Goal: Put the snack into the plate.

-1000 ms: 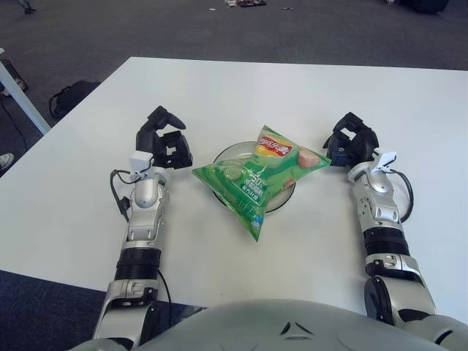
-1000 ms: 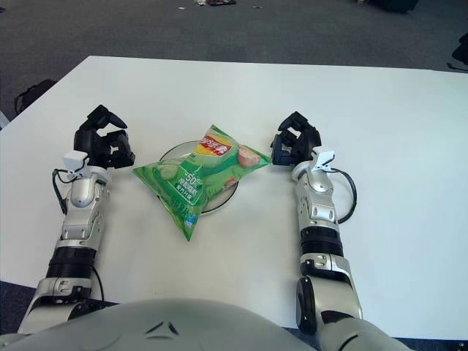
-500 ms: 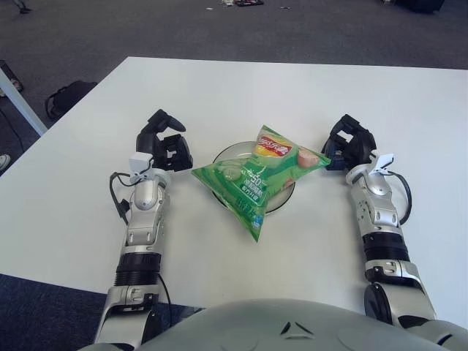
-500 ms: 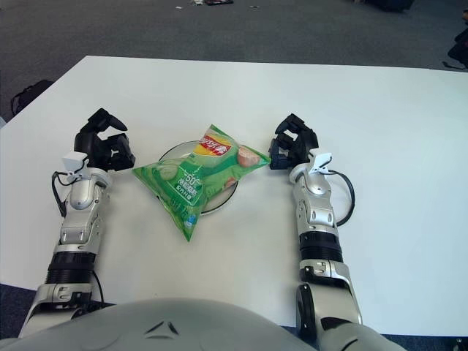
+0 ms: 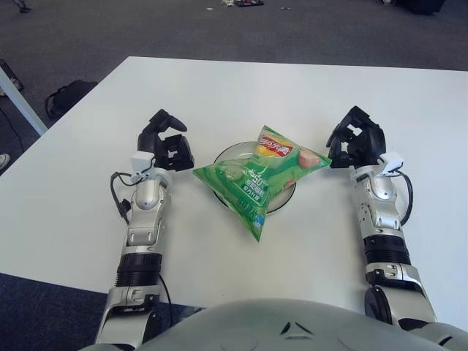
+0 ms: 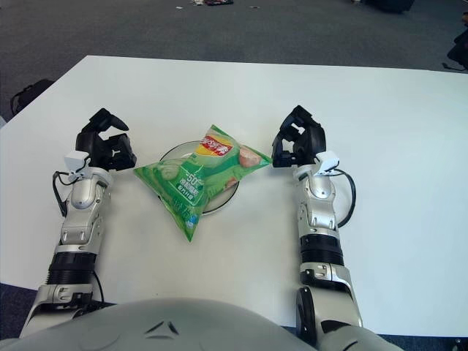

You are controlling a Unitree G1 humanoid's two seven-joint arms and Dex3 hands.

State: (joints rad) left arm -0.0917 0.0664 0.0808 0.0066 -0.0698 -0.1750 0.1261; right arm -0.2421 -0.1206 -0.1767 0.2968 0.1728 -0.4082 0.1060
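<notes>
A green snack bag (image 5: 257, 175) lies across a round plate (image 5: 228, 154) at the middle of a white worktop (image 5: 241, 95), between the robot's two hands. The bag covers most of the plate, leaving only part of the rim showing on the left and along the lower right edge. Its lower corner hangs past the rim and points toward the robot's body, while its red-and-yellow top end faces away from the robot.

The left hand (image 5: 165, 145) shows just to the left of the bag, its black fingers (image 5: 178, 151) curled loosely and holding nothing; their tips stand close beside the bag's left corner, with a strip of bare worktop between them. The right hand (image 5: 357, 141) shows just to the right, its fingers (image 5: 341, 148) likewise bent inward and empty, with the bag's right corner pointing into the narrow gap before the fingertips. Whether that corner touches them cannot be told from either view.

Both silver forearms run back toward the robot's grey torso at the bottom edge, each with a black cable looping at the wrist. Beyond the worktop lies dark carpet (image 5: 146, 29); a black bag (image 5: 67, 98) sits on the floor off the worktop's left edge.
</notes>
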